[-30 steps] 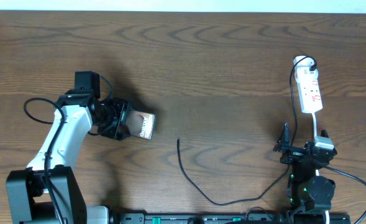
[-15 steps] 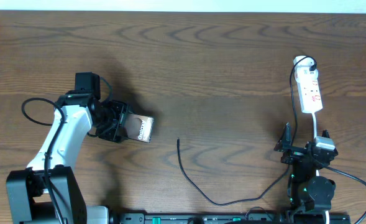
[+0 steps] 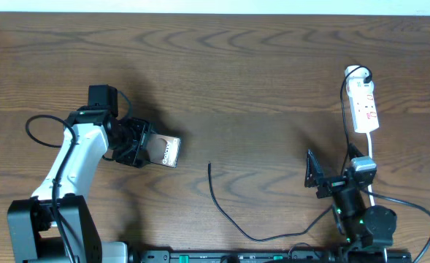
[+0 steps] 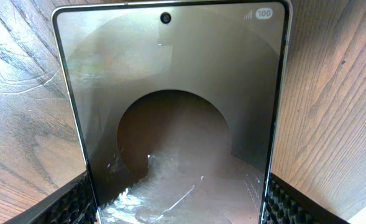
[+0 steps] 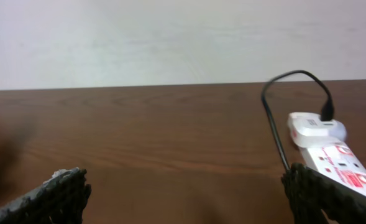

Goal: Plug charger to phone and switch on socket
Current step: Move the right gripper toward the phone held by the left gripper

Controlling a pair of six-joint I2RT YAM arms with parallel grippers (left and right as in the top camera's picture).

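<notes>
The left gripper (image 3: 147,145) is clamped on the sides of the phone (image 3: 170,150) at the left of the table (image 3: 273,88) (dark face toward the wrist camera). The right gripper (image 5: 189,196) stands wide and holds nothing, at front right. The socket (image 3: 365,107) lies far right, with the plug of the charger (image 3: 222,208) seated in its far end. The connector tip lies loose, apart from the phone.

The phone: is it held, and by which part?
Yes: the left fingers grip the phone by both long edges, near the middle.
</notes>
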